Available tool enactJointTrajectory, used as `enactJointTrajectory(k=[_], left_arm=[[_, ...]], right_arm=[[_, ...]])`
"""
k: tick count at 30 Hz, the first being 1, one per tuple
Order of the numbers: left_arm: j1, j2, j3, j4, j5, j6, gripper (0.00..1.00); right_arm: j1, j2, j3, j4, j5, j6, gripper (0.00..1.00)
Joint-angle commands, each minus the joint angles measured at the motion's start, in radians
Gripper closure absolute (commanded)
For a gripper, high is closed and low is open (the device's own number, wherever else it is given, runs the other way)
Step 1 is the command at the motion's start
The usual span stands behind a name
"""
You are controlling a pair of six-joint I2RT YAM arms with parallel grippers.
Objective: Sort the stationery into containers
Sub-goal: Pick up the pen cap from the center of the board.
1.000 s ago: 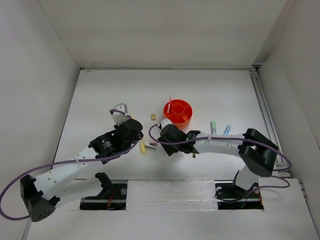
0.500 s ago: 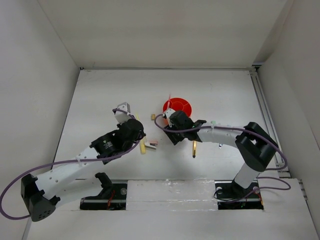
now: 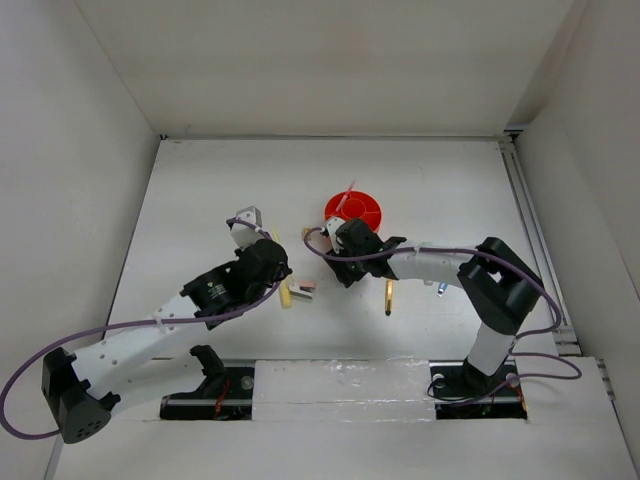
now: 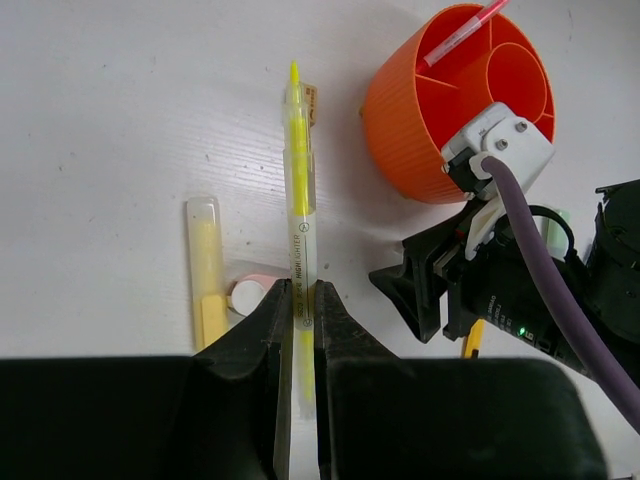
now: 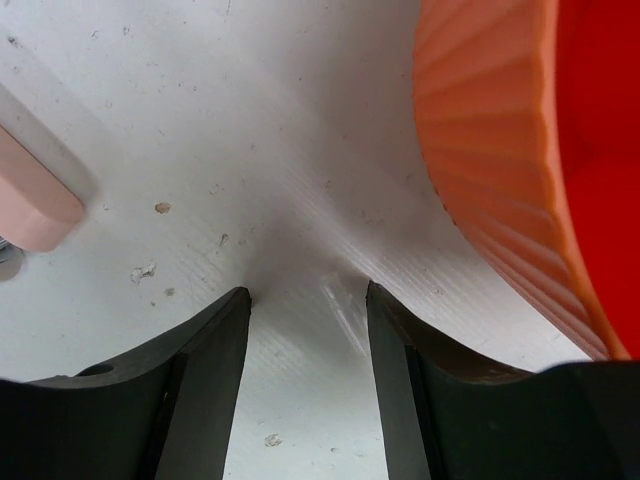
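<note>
My left gripper (image 3: 265, 258) (image 4: 300, 288) is shut on a thin yellow highlighter (image 4: 298, 170) that points towards a tiny tan block (image 3: 306, 233) (image 4: 312, 103). The round orange organiser (image 3: 353, 212) (image 4: 455, 100) (image 5: 520, 160) has a pink pen (image 3: 347, 196) (image 4: 462, 30) leaning in it. Just beside the organiser's wall, my right gripper (image 3: 338, 258) (image 5: 308, 295) stands open with its tips on the bare table and nothing between them. A pale yellow marker (image 3: 285, 294) (image 4: 207, 270) and the pink-white stapler (image 3: 302, 289) (image 5: 35, 195) lie between the arms.
A gold pen (image 3: 388, 297) (image 4: 472, 338) lies on the table below the right forearm. A blue pen (image 3: 441, 289) shows just below that arm. White walls close the table on three sides, with a rail along the right edge.
My right gripper has moved closer to the organiser, uncovering the gold pen on the table. The organiser has shifted slightly away. The left gripper still holds the highlighter and has barely moved.
</note>
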Motion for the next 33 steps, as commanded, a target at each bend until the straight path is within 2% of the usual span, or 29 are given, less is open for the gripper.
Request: enactJointTrajectory(k=[1,4,10,25,29,33], left_arm=[[0.007,-0.019,-0.006,0.013,-0.005,0.012,1.00],[0.007,-0.019,-0.006,0.013,-0.005,0.012,1.00],[0.007,-0.019,-0.006,0.013,-0.005,0.012,1.00],[0.007,-0.019,-0.006,0.013,-0.005,0.012,1.00],[0.007,-0.019,0.003,0.013,-0.005,0.012,1.00],[0.007,-0.019,0.003,0.013,-0.005,0.012,1.00]], right_arm=[[0.012,0.029,0.015,0.003,0.016,0.017,0.45],[0.013,0.020,0.015,-0.017,0.026,0.029,0.46],[0.013,0.020,0.015,-0.050,0.054,0.058,0.56],[0.013,0.010,0.015,-0.136,0.121,0.109,0.56],[0.013,0.001,0.006,-0.147,0.122,0.118,0.60],[0.013,0.001,0.006,-0.166,0.131,0.128,0.72]])
